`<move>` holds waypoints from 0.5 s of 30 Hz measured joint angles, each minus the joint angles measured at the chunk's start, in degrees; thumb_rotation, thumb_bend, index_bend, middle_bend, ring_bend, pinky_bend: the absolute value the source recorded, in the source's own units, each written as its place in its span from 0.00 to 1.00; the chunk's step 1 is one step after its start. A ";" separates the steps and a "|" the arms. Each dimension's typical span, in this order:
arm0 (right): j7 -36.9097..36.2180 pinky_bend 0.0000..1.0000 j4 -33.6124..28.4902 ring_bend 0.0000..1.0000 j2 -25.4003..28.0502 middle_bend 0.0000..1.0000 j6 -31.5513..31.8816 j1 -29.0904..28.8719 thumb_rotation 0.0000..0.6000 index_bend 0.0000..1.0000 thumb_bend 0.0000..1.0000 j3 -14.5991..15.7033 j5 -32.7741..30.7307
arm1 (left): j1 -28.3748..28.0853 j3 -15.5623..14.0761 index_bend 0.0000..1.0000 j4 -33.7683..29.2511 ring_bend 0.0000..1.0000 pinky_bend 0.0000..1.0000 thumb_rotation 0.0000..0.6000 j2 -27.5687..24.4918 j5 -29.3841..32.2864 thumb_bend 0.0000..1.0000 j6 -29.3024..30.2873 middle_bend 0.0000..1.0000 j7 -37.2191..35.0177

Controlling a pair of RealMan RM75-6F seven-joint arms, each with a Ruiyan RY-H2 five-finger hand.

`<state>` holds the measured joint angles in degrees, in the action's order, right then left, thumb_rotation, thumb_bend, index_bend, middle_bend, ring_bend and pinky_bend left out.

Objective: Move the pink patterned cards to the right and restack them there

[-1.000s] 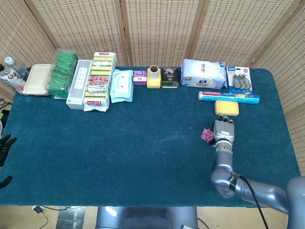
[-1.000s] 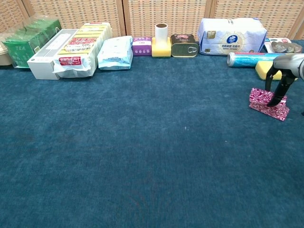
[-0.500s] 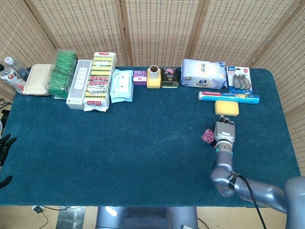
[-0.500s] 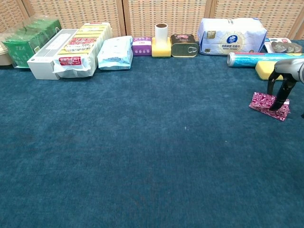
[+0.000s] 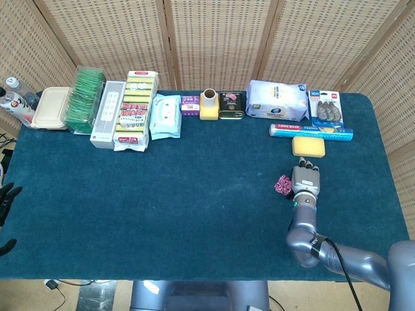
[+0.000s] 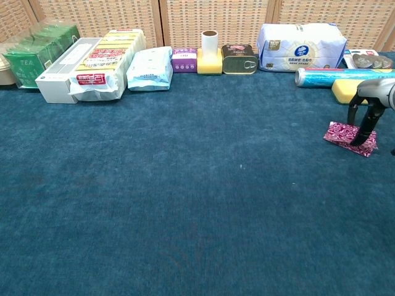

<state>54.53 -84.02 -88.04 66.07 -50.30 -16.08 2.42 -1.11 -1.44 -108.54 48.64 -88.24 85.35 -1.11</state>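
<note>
We see the right hand (image 6: 369, 108) with fingertips close beside the pink cards (image 6: 347, 137), right of centre, near the sponge (image 5: 308, 146). A far-left green box (image 6: 36, 54) reads "TEA".

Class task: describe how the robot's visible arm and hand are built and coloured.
The right arm is glossy silver-grey, made of rounded segments, with a black cable running along it. The right hand is grey metal with dark, slender fingers. A dark shape at the head view's left edge cannot be identified.
</note>
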 measured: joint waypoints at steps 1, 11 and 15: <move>0.10 0.09 0.09 0.00 -0.08 0.00 0.15 -0.01 1.00 0.40 0.27 -0.01 -0.07 | 0.01 -0.01 0.00 0.00 0.00 0.08 1.00 -0.02 0.00 0.10 0.00 0.00 -0.04; 1.17 0.10 0.04 0.00 -0.45 0.00 1.26 -0.02 1.00 0.39 0.27 -0.78 -1.93 | 0.02 -0.04 0.00 0.09 0.00 0.08 1.00 -0.04 -0.19 0.10 0.05 0.00 -0.09; 1.41 0.10 -0.10 0.00 -0.57 0.00 1.22 0.00 1.00 0.39 0.27 -1.13 -2.20 | 0.16 -0.08 0.00 0.13 0.00 0.08 1.00 -0.09 -0.35 0.10 0.33 0.00 -0.31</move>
<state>55.94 -84.12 -88.61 67.29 -50.31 -17.21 0.21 -0.95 -1.51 -108.41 48.55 -88.58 85.68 -1.42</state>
